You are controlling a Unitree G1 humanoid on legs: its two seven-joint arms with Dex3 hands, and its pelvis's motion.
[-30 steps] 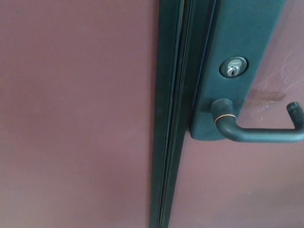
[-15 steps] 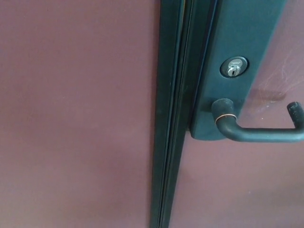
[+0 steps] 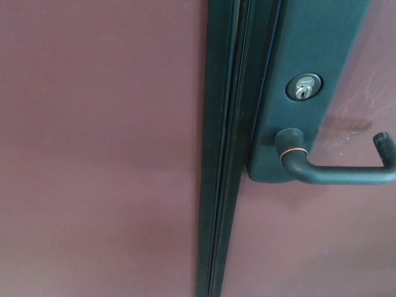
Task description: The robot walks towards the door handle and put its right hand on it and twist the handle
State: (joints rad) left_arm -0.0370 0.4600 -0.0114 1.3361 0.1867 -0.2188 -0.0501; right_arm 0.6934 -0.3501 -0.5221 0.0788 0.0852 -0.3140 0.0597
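A dark lever door handle (image 3: 337,173) juts out level toward the right from a dark green backplate (image 3: 309,55) on a maroon door (image 3: 322,247). Its far end bends upward near the picture's right edge. A round silver keyhole cylinder (image 3: 303,87) sits on the plate just above the handle's base. Neither of my hands shows in the head view, and nothing touches the handle.
A dark green vertical frame strip (image 3: 226,148) runs top to bottom down the middle. Left of it is a second maroon panel (image 3: 99,148). The door fills the whole view at close range.
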